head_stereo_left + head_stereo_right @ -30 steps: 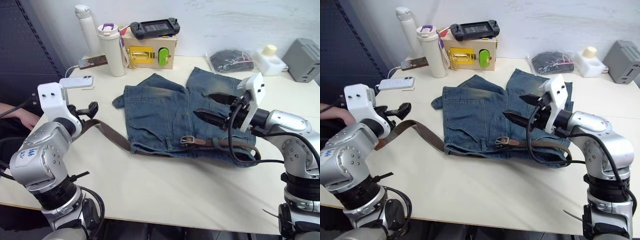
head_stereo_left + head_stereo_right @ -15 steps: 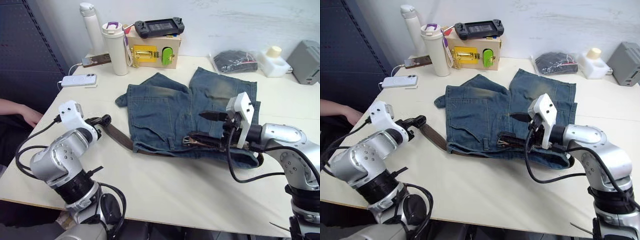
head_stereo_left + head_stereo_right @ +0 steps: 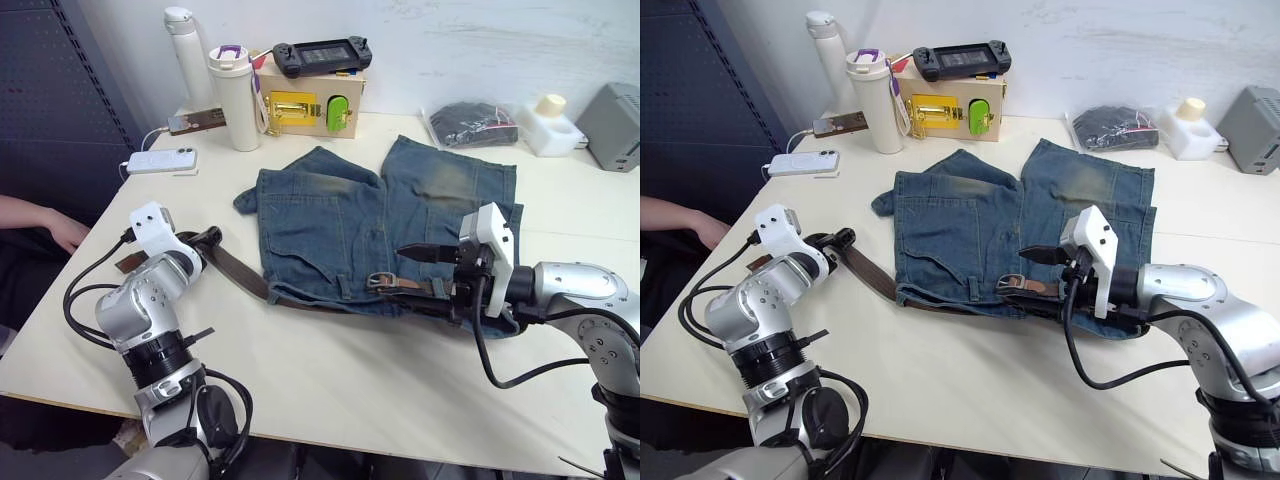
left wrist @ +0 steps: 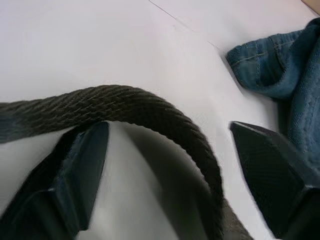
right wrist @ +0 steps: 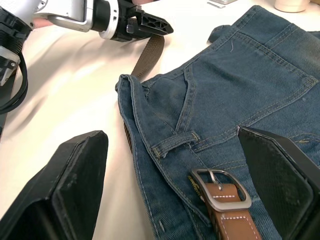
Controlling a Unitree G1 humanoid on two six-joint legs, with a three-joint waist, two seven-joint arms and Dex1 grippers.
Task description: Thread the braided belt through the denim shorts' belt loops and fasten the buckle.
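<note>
At the desk's left edge the left gripper (image 3: 205, 238) stands with its two black fingers apart, straddling the long dark brown braided belt (image 4: 150, 112), whose woven strap arches up between them without being pinched. From there the strap runs toward the middle of the desk and slips under the waistband of the faded blue denim shorts (image 3: 340, 215), which lie flat with pale yellowish worn patches on both legs. One short blue denim belt loop (image 5: 175, 143) sits upright on the waistband just left of the small rectangular silver buckle (image 5: 220, 189), fixed to a tan leather tab. Farther right, the right gripper (image 3: 420, 270) hovers over the waistband with fingers spread wide on either side of the buckle, holding nothing. To do this step well, it seems best to pinch the strap squarely on the left and steady the buckle on the right, so that feeding slack does not drag the shorts.
</note>
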